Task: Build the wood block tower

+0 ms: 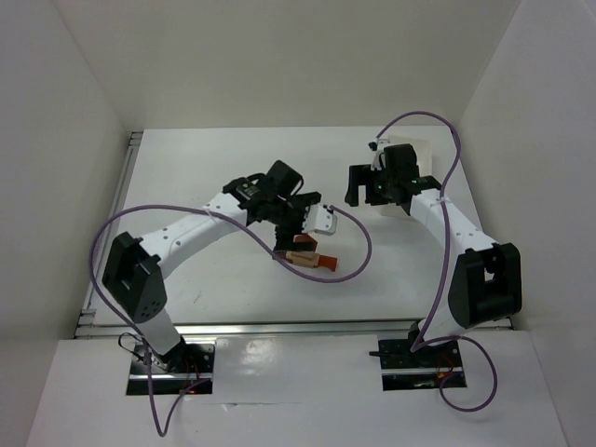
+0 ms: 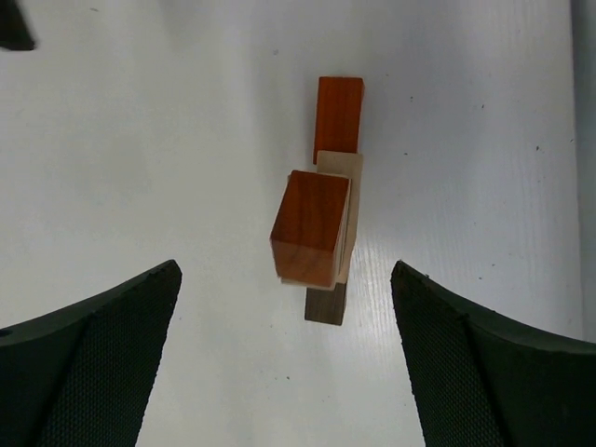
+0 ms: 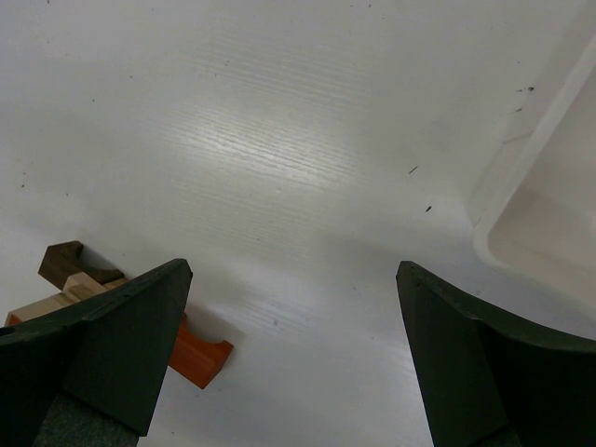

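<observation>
Left gripper (image 2: 286,275) gaped wide over the stacked blocks (image 2: 312,223); right gripper (image 3: 293,272) gaped wide too, tray (image 3: 559,223) at frame right.

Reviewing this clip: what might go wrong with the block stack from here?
1. The reddish-orange block looks off-centre on the tan bar, so it may tip.
2. The left gripper stands open astride them; a sideways withdrawal might clip them.
</observation>
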You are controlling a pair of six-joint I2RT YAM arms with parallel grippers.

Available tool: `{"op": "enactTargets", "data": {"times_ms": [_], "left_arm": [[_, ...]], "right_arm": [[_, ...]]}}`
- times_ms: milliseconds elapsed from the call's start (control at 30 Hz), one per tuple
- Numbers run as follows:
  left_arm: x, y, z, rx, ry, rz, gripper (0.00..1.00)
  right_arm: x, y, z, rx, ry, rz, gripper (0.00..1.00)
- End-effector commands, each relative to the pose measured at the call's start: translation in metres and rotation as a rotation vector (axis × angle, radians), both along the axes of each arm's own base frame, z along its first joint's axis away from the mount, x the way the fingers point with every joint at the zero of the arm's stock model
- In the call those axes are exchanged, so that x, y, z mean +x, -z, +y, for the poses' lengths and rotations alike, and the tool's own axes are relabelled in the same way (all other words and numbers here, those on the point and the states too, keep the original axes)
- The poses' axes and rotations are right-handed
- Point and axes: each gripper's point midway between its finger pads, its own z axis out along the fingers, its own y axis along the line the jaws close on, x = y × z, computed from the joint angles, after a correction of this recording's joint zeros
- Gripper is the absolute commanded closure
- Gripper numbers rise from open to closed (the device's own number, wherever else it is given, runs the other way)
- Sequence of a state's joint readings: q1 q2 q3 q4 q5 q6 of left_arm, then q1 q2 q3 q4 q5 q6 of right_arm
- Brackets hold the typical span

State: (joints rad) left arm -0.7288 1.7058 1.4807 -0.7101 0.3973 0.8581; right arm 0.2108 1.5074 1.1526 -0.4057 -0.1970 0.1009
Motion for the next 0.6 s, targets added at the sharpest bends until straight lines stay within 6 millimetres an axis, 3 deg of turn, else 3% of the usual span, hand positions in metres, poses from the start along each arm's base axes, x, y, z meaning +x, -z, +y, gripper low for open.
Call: {"op": "enactTargets", "data": {"times_ms": [0, 33, 100, 133, 167, 233, 267, 300, 367, 400, 433, 500, 533, 567], "left_arm": [[0.013, -0.076, 0.005, -0.206, -0.097, -0.074, 0.00], [0.016, -0.106, 0.012, -0.277, -0.143, -0.114, 0.00], [0.039, -0.124, 0.036, -0.352, -0.409, -0.120, 0.00], [0.058, -0.156, 0.038, -0.465, -0.514, -0.213, 0.00], [0.078, -0.179, 0.070, -0.496, -0.737, -0.321, 0.00], [0.094, -0.213, 0.101, -0.675, -1.061, -0.267, 0.00], [0.090, -0.216, 0.119, -0.689, -1.172, -0.216, 0.00], [0.094, -0.235, 0.151, -0.754, -1.329, -0.218, 0.00], [0.090, -0.228, 0.180, -0.884, -1.601, -0.033, 0.00], [0.081, -0.198, 0.199, -0.810, -1.747, 0.032, 0.00], [0.078, -0.188, 0.222, -0.854, -1.869, 0.096, 0.00], [0.070, -0.152, 0.246, -0.820, -2.049, 0.160, 0.00], [0.054, -0.112, 0.263, -0.693, -2.169, 0.189, 0.00], [0.048, -0.092, 0.281, -0.676, -2.297, 0.233, 0.00]], "right_arm": [[0.001, -0.015, -0.005, -0.005, 0.014, -0.046, 0.00], [0.003, -0.022, -0.007, 0.001, 0.031, -0.068, 0.00], [0.004, -0.020, -0.010, 0.006, 0.071, -0.074, 0.00], [0.005, -0.027, -0.010, 0.038, 0.118, -0.083, 0.00], [0.007, -0.021, -0.015, 0.039, 0.162, -0.082, 0.00], [0.008, -0.026, -0.018, 0.096, 0.233, -0.096, 0.00], [0.009, -0.028, -0.022, 0.109, 0.251, -0.107, 0.00], [0.011, -0.029, -0.019, 0.125, 0.236, -0.119, 0.00], [0.011, -0.025, -0.018, 0.140, 0.251, -0.102, 0.00], [0.011, -0.021, -0.014, 0.147, 0.238, -0.088, 0.00], [0.009, -0.017, -0.014, 0.162, 0.253, -0.071, 0.00], [0.006, -0.020, -0.009, 0.197, 0.237, -0.081, 0.00], [0.003, -0.017, -0.006, 0.213, 0.220, -0.090, 0.00], [-0.001, -0.026, -0.002, 0.230, 0.185, -0.123, 0.00]]}}
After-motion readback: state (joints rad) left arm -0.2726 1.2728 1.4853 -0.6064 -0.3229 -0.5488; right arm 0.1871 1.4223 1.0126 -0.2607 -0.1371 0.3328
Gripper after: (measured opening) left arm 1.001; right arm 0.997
